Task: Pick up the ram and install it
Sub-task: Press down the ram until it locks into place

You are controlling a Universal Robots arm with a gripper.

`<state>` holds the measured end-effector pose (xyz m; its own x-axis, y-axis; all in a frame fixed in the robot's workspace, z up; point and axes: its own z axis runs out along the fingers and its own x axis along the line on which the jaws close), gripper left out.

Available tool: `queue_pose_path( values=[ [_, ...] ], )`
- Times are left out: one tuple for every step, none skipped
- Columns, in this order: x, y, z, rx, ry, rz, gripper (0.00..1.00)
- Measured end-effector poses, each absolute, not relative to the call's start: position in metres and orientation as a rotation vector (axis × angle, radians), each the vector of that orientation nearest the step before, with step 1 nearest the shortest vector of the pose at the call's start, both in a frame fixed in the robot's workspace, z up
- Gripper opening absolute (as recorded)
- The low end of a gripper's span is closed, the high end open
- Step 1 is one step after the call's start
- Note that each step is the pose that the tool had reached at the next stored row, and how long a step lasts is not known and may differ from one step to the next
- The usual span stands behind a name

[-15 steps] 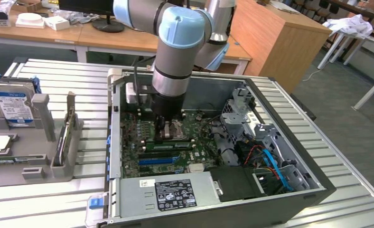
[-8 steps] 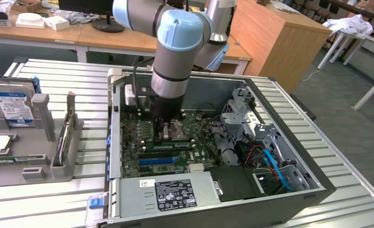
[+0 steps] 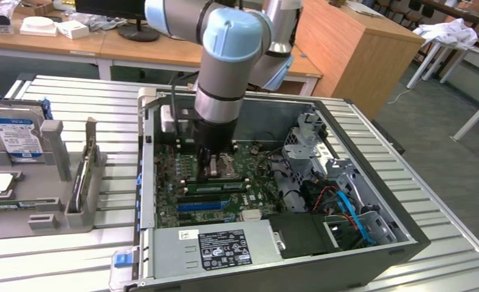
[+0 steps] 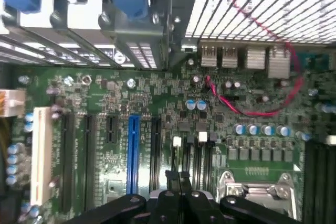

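My gripper hangs inside the open computer case, low over the green motherboard. Its two black fingertips are pressed together with nothing between them. In the exterior view the gripper sits under the grey arm, close to the metal processor socket. Right beside it, towards the case's front, the ram lies lengthwise along a black slot, a thin green stick with a pale label. Whether it is fully seated I cannot tell.
A long blue slot and a white slot run across the board, and a red cable loops over it. The power supply fills the case's front. At the exterior view's left, a grey rack holds a hard drive.
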<state>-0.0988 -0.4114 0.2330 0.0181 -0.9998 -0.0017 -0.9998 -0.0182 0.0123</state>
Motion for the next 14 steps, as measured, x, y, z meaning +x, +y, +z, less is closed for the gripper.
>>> queue_pose_path(
  values=[
    [-0.096, -0.412, 0.237, 2.236, -2.196, -0.018, 0.10],
    [-0.093, -0.412, 0.240, 2.237, -2.198, -0.022, 0.10],
    [-0.089, -0.412, 0.242, 2.239, -2.199, -0.025, 0.10],
    [-0.085, -0.412, 0.244, 2.240, -2.200, -0.027, 0.10],
    [-0.080, -0.412, 0.245, 2.242, -2.201, -0.030, 0.10],
    [-0.076, -0.412, 0.246, 2.243, -2.202, -0.033, 0.10],
    [-0.071, -0.412, 0.247, 2.243, -2.203, -0.034, 0.10],
    [-0.067, -0.412, 0.247, 2.244, -2.203, -0.036, 0.10],
    [-0.062, -0.412, 0.247, 2.244, -2.204, -0.037, 0.10],
    [-0.058, -0.412, 0.248, 2.245, -2.204, -0.038, 0.10],
    [-0.054, -0.412, 0.248, 2.245, -2.204, -0.039, 0.10],
    [-0.051, -0.412, 0.248, 2.246, -2.205, -0.041, 0.10],
    [-0.050, -0.412, 0.248, 2.247, -2.206, -0.043, 0.10],
    [-0.050, -0.412, 0.248, 2.247, -2.206, -0.043, 0.10]
  ],
)
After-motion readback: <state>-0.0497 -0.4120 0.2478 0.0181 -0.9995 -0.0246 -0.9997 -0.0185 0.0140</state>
